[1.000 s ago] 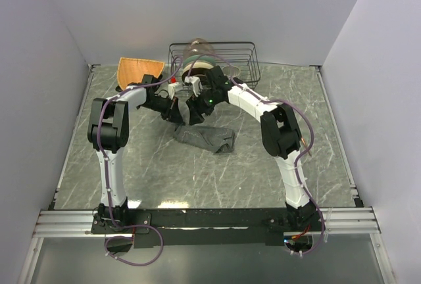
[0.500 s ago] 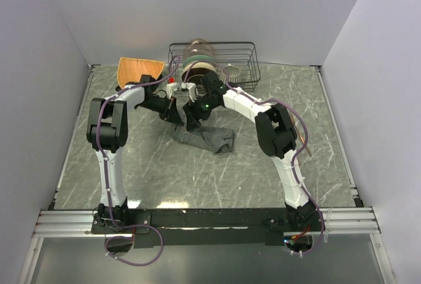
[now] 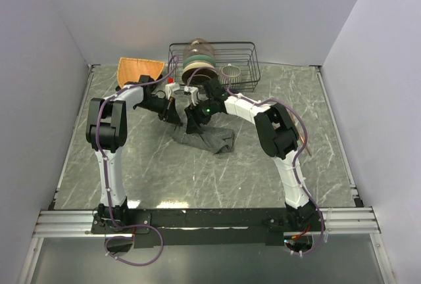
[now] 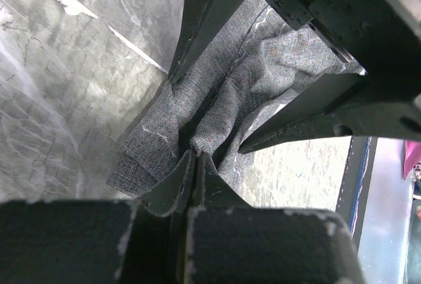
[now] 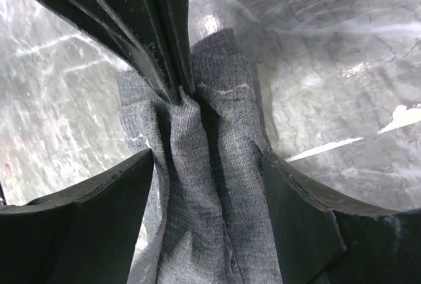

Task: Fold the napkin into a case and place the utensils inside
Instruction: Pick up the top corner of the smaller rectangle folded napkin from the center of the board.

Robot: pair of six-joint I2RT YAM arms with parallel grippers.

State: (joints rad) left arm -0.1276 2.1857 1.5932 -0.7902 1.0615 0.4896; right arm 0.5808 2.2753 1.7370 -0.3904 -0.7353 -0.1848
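Note:
The dark grey napkin (image 3: 210, 138) lies crumpled mid-table, with its far-left corner pulled up. My left gripper (image 3: 176, 117) is shut on that corner; in the left wrist view its closed tips (image 4: 195, 159) pinch a bunched fold of the napkin (image 4: 223, 100). My right gripper (image 3: 191, 122) is right beside it, open. In the right wrist view it (image 5: 207, 159) straddles the hanging napkin (image 5: 210, 218) just below the left fingers (image 5: 158, 47). No folded case has formed. The utensils lie at the right of the table, partly behind the right arm.
A black wire rack (image 3: 247, 50) stands at the back centre with stacked dishes (image 3: 197, 60) and a small cup (image 3: 230, 71). The orange fan-shaped mat (image 3: 139, 70) lies at the back left. Walls close in the left, right and back.
My right gripper has moved down a little at the napkin corner, beside the left gripper. The left gripper has shifted slightly and kept its hold.

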